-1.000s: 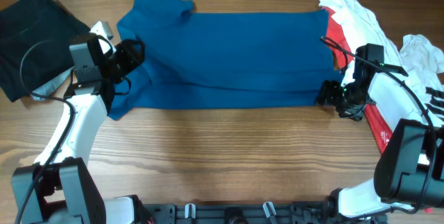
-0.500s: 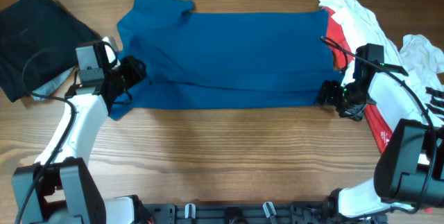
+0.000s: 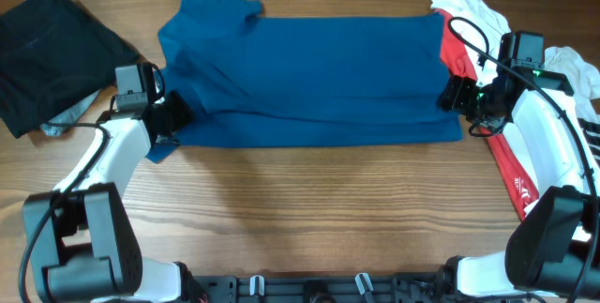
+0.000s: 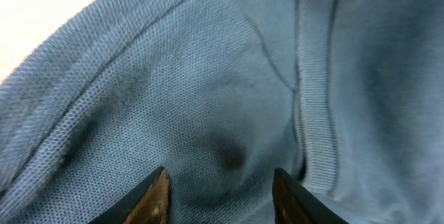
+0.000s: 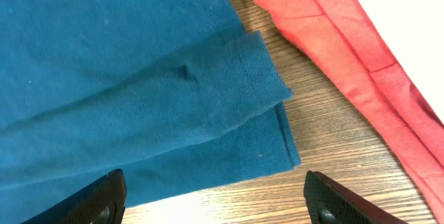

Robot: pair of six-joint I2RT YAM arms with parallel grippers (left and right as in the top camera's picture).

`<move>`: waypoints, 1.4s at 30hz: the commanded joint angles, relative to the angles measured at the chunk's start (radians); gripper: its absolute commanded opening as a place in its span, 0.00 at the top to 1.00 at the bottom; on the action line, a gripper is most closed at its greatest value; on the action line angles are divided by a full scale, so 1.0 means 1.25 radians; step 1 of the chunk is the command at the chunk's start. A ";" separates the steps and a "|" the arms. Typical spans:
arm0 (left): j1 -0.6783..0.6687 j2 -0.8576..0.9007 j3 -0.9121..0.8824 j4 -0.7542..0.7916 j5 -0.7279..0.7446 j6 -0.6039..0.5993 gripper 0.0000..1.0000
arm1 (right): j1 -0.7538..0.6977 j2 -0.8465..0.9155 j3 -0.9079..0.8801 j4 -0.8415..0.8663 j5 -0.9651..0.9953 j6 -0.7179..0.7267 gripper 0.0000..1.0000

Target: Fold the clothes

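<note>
**A:** Where is the polo shirt?

**B:** The deep-blue polo shirt [image 3: 309, 78] lies spread across the upper middle of the overhead frame on the wooden worktop [image 3: 309, 219]. Its collar is toward the upper left and its hem toward the right. Along the lower edge one layer lies doubled over another. The right wrist view shows this at the hem corner, where the top layer stops short of the one beneath.

**A:** And the left pincer?

**B:** The left pincer [image 3: 173, 115] sits at the left of the frame, on the shirt's sleeve near its lower left corner. In its wrist view the two fingertips stand apart at the bottom edge. Blue knit cloth and a sleeve seam fill most of the view between and beyond them. I cannot tell whether the tips press into the cloth.

**A:** The right one?

**B:** The right pincer [image 3: 455, 92] is at the right edge of the shirt, by the hem. Its fingers are spread wide, holding nothing, and its camera looks down on the hem corner and bare wood.

**A:** Other garments?

**B:** A red T-shirt [image 3: 506, 167] runs down the right side, just beside the blue hem. A white T-shirt [image 3: 469, 12] is bunched at the upper right. A dark garment [image 3: 47, 50] lies at the upper left, apart from the shirt.
</note>
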 commanded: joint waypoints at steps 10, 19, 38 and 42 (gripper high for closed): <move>-0.003 0.092 0.003 0.004 -0.017 0.013 0.52 | 0.002 0.096 0.009 0.024 0.020 0.009 0.41; -0.003 0.114 0.003 0.034 -0.016 0.013 0.53 | 0.002 0.172 0.009 0.078 0.009 0.038 0.43; -0.004 0.044 0.003 0.025 0.035 0.032 0.64 | 0.002 0.186 0.009 0.090 0.008 0.038 0.96; -0.004 0.017 0.003 -0.039 -0.089 0.032 0.67 | 0.002 0.185 0.012 0.096 -0.008 0.052 0.96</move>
